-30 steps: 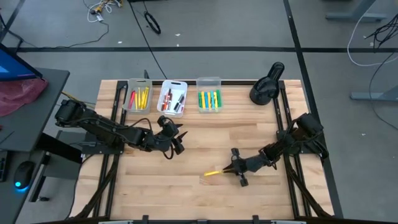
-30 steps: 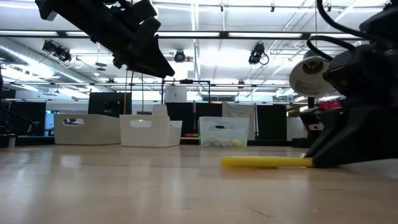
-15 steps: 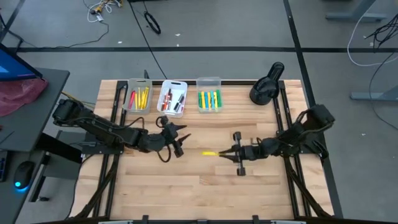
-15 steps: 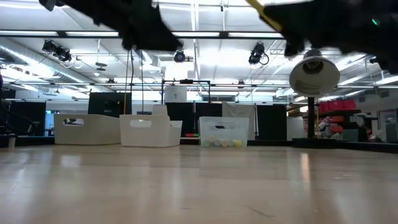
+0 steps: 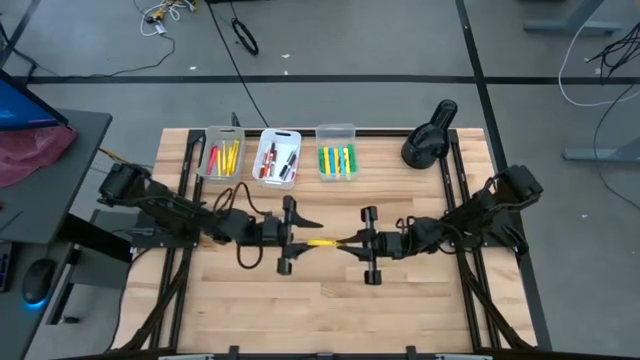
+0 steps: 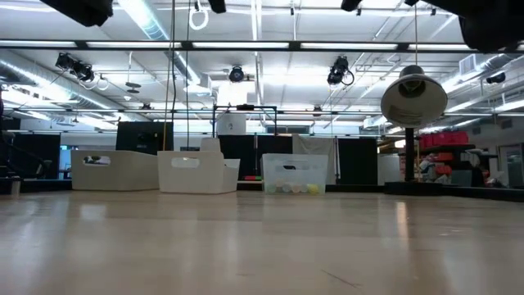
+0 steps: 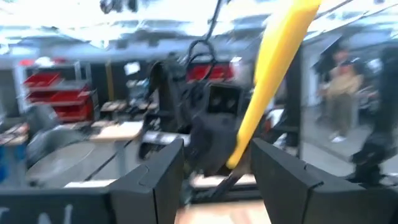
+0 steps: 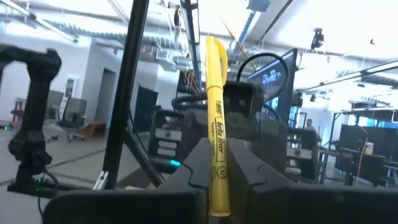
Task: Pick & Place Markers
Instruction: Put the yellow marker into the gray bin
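A yellow marker point(image 5: 322, 242) hangs over the middle of the table, between my two grippers, which face each other. My right gripper point(image 5: 346, 241) is shut on it. In the right wrist view the marker point(image 8: 216, 106) sticks out forward past the fingers. My left gripper point(image 5: 308, 240) stands open. The marker's free end point(image 7: 239, 149) lies between its fingers point(image 7: 283, 174), and no touch shows. More markers lie in three small bins point(image 5: 278, 156) at the far edge. My right gripper pinches the yellow marker near its rear end point(image 8: 219, 183) between its two fingers. The fingers come about level from the table's right side and lie along the marker. It is lifted clear of the table, and its long free part points toward my left gripper.
The three bins point(image 6: 199, 172) stand in a row at the table's far edge, left of its middle. A black lamp point(image 5: 428, 135) stands at the far right corner. Bare wood lies below and in front of the grippers.
My right gripper has risen from the table with the yellow marker, gone toward the far edge and the left, and tipped from pointing down to about level. The marker is now lifted clear. My left gripper has risen, tipped up to level and turned toward the marker.
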You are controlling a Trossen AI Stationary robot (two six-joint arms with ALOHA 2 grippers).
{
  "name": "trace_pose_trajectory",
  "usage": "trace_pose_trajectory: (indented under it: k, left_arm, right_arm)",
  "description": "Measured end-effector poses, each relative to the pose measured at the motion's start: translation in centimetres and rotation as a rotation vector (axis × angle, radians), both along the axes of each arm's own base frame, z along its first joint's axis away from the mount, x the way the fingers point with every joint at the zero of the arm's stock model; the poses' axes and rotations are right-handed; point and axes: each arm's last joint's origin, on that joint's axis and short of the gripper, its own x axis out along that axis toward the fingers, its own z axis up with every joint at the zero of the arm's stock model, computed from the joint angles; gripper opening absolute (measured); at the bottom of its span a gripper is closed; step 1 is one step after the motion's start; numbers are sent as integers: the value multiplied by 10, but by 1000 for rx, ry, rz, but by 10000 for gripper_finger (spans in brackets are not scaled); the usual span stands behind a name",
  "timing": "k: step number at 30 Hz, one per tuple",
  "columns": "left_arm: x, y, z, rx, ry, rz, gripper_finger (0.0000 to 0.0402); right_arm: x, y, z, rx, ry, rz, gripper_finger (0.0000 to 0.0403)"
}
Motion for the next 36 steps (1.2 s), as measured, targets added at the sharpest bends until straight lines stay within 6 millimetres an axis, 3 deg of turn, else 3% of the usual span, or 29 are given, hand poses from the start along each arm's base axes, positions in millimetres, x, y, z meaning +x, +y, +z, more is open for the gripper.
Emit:
trace_pose_trajectory:
  k: [5, 15, 19, 25, 28, 32, 36]
  left_arm:
    - [5, -5, 2, 19, -114, -81, 190]
    - [19, -13, 15, 75, -156, -64, 176]
    - [19, -14, 14, 79, -145, -67, 136]
    - [19, -14, 12, 96, -88, -60, 44]
    - [12, -14, 17, 118, -18, 60, 43]
    - [-5, -9, 33, 144, 202, 363, 43]
    - [-23, 16, 53, 152, 465, 757, 43]
  right_arm:
    - [8, -2, 5, -2, 15, -13, 23]
    - [9, -2, 3, -1, 36, -10, 24]
    - [9, -2, 3, -3, 42, -10, 25]
    - [10, -1, -1, 20, 90, -11, 44]
    - [11, -1, -7, 21, 160, -140, 73]
    - [8, -2, -15, 24, 280, -421, 116]
    - [5, -4, -20, 26, 336, -588, 145]
